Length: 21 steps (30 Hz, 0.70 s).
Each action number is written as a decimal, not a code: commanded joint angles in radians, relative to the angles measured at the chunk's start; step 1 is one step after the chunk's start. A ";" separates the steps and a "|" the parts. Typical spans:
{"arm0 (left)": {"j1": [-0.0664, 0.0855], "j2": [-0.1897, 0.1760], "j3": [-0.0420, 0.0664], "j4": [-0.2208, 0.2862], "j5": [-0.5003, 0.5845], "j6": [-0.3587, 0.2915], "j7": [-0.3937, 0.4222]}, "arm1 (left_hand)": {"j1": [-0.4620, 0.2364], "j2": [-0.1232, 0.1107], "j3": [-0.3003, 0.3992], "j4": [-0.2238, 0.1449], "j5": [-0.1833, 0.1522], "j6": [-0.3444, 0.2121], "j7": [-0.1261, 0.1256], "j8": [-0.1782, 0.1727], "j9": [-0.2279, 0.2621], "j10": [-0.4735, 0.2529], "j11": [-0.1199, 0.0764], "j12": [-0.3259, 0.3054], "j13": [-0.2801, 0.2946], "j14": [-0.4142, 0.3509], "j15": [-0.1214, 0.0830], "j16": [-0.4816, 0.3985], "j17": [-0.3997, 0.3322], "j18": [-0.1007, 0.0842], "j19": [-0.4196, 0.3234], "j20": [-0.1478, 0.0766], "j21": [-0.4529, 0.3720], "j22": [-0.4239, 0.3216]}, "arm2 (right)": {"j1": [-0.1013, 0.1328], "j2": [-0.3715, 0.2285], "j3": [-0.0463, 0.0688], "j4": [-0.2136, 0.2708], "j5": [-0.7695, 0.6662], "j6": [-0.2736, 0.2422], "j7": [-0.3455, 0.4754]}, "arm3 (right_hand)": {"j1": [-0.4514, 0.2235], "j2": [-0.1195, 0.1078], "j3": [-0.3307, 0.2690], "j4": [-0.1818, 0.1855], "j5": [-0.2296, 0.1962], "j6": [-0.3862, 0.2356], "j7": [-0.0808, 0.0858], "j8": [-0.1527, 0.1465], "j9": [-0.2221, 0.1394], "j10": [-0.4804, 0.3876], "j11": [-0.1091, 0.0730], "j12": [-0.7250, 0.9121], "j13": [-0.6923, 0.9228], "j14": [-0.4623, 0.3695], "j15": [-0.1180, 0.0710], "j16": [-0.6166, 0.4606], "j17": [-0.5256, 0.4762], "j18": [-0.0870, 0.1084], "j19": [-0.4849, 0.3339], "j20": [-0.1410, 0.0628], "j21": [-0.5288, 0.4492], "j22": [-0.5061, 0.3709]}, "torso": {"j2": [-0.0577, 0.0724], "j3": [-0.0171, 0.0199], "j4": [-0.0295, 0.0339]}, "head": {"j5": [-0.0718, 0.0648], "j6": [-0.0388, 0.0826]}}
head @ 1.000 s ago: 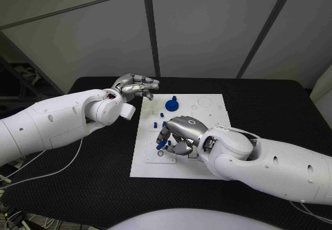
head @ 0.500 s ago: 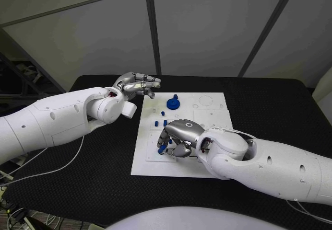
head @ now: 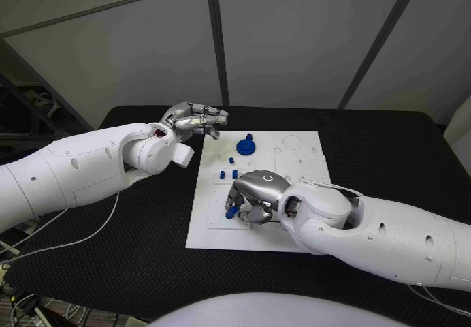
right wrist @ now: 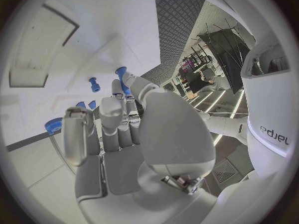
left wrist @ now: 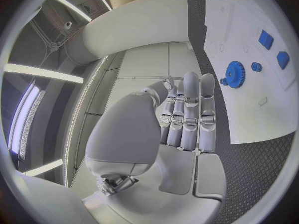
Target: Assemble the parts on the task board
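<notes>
The white task board (head: 299, 170) lies in the middle of the black table. My right hand (head: 257, 196) hovers low over the board's near-left part, fingers bent down, pinching a small blue peg (head: 231, 212) at the fingertips; the right wrist view shows that peg (right wrist: 121, 74) behind a fingertip. A blue gear (head: 246, 146) stands at the board's far side, with small blue parts (head: 229, 175) between it and my right hand. My left hand (head: 197, 120) is raised past the board's far-left corner, fingers curled in, holding nothing. The left wrist view shows the gear (left wrist: 235, 74) beyond the left hand (left wrist: 187, 119).
The black table (head: 393, 150) extends around the board on all sides. A loose blue peg (right wrist: 94, 84) lies near my right hand's fingers. White cables (head: 69, 238) trail off the table's left side.
My right hand has sunk a little toward the board's near-left part with the blue peg. The left hand has barely shifted.
</notes>
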 commanded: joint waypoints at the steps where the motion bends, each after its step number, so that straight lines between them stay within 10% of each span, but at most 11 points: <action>1: 0.002 0.000 0.001 0.000 0.004 0.013 -0.001 | -0.011 0.002 0.000 -0.002 -0.004 -0.001 0.005 -0.003 0.002 -0.003 0.003 -0.005 0.001 -0.006 -0.001 -0.005 -0.001 0.002 -0.008 0.001 -0.004 -0.001 | 0.001 0.002 0.000 0.005 -0.052 0.020 -0.028 | -0.001 0.009 0.002 -0.005 0.002 0.008 0.001 0.004 0.010 0.005 0.001 -0.003 0.001 -0.001 -0.006 0.000 -0.002 -0.006 0.060 -0.009 -0.005 0.191 | -0.001 0.0001 -0.0001 | 0.000 0.000; 21: 0.002 -0.001 0.001 0.001 0.004 0.017 -0.007 | -0.011 0.002 0.000 -0.002 -0.004 -0.001 0.005 -0.003 0.002 -0.003 0.003 -0.005 0.001 -0.006 -0.001 -0.005 -0.001 0.002 -0.008 0.001 -0.004 -0.001 | 0.001 0.036 -0.019 -0.008 -0.066 0.004 -0.031 | -0.075 -0.052 -0.008 0.027 -0.030 -0.135 0.014 -0.033 -0.025 -0.096 0.028 -0.020 -0.015 -0.007 0.017 -0.001 -0.020 -0.001 0.051 0.009 -0.026 0.178 | -0.001 -0.0003 -0.0004 | 0.003 -0.003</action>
